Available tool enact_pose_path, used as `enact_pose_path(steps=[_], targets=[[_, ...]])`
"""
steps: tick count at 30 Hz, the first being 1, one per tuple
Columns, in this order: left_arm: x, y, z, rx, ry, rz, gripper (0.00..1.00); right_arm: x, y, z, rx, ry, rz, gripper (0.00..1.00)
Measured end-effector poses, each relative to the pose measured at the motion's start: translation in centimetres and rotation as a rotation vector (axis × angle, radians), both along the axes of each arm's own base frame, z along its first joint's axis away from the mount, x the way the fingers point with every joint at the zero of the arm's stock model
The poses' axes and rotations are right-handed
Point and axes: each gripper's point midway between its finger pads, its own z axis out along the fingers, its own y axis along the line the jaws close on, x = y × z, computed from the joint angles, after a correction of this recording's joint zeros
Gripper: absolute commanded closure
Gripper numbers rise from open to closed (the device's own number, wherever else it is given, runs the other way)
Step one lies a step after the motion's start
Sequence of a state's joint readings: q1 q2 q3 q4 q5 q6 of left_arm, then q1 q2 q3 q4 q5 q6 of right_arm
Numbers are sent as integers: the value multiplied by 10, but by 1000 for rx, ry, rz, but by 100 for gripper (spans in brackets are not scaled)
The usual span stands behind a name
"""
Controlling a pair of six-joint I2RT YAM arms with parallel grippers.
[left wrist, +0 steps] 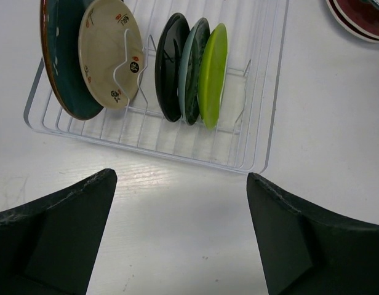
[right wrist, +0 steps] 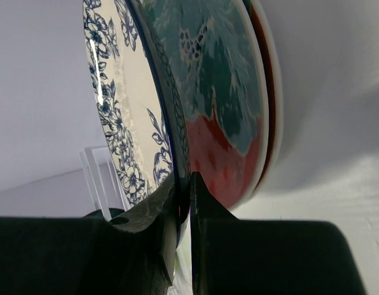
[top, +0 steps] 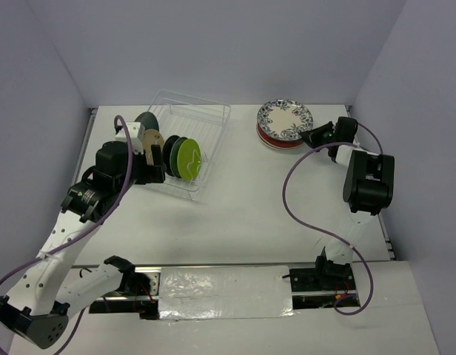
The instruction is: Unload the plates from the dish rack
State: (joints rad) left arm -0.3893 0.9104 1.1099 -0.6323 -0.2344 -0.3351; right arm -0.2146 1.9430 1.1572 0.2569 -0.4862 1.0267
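The dish rack (top: 206,122) (left wrist: 263,92) stands at the back left with several plates upright in it: a dark teal plate (left wrist: 59,67), a small tan plate (left wrist: 106,52), a black one (left wrist: 170,67), a grey-teal one (left wrist: 194,70) and a lime green plate (top: 189,161) (left wrist: 213,74). My left gripper (top: 158,168) (left wrist: 180,184) is open just short of the rack's side, with nothing between its fingers. At the back right, a white-blue floral plate (top: 285,117) (right wrist: 115,104) is held tilted over a red-teal plate (top: 272,140) (right wrist: 220,92). My right gripper (top: 311,137) (right wrist: 183,184) is shut on the floral plate's rim.
Grey walls close in the table (top: 243,214) on the back and both sides. A purple cable (top: 287,192) loops over the table beside the right arm. A taped strip (top: 224,292) runs along the near edge between the arm bases.
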Motion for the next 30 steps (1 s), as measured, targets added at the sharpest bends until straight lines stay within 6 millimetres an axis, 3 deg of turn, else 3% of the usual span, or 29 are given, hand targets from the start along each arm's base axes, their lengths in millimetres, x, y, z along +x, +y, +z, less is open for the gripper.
enact_pose_path(steps=[3,10,13,14,17,21,24,30], targets=[[0,0,-2,5,1,-3,0,8,-1,-6,4,4,5,95],[-1,1,-2,14,-9,-9,1,5,0,-27,7,53,10,89],[0,1,-3,14,-9,-9,1,5,1,-33,5,64,18,76],[0,1,-2,14,-10,-9,1,4,1,-33,6,67,22,65],[0,1,-2,12,-13,-9,0,7,4,-27,9,47,44,47],[0,1,-2,12,-13,-10,0,13,6,-17,-11,18,65,34],[0,0,-1,11,-13,-12,1,14,8,-16,-37,36,78,17],[-2,1,1,6,-25,-12,1,19,15,-8,-122,108,89,13]])
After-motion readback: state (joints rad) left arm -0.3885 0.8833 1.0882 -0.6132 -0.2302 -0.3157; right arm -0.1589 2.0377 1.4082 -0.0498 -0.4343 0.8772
